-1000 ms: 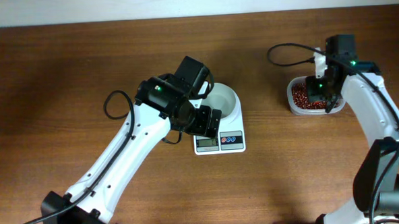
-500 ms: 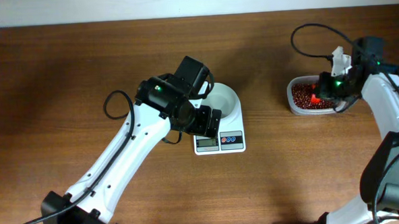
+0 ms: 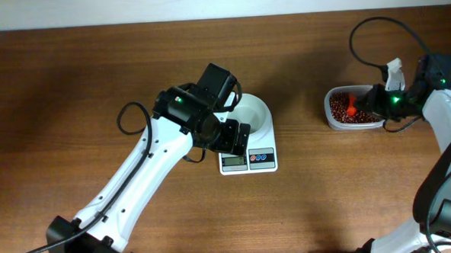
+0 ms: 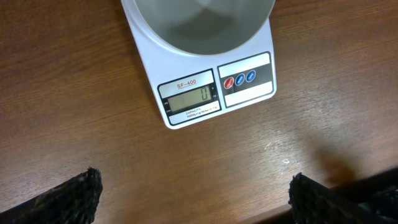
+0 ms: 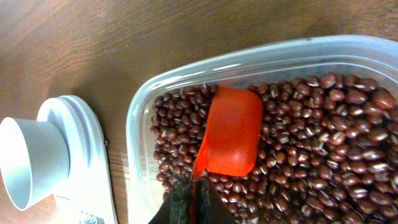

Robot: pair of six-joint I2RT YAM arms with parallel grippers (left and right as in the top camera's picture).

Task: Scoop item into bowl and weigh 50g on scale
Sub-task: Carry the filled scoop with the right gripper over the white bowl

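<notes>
The dark red-brown beans [image 5: 311,143] fill a clear plastic tub [image 3: 333,120] at the right. My right gripper [image 5: 194,194] is shut on the handle of an orange-red scoop [image 5: 231,130], whose bowl lies on the beans in the tub's left part; the scoop also shows in the overhead view [image 3: 352,103]. The white bowl [image 3: 249,114] sits empty on the white scale [image 3: 248,160], whose display [image 4: 191,99] reads 0. My left gripper [image 4: 193,199] is open and empty, hovering over the scale's front-left edge.
The brown wooden table [image 3: 71,80] carries only the scale and the tub. The bowl [image 5: 28,162] and scale [image 5: 87,155] lie to the left of the tub in the right wrist view. A black cable [image 3: 374,28] loops above the right arm.
My right arm has turned its gripper almost in place, and the scoop, hidden under the gripper before, now shows lying on the beans. The left arm has not moved.
</notes>
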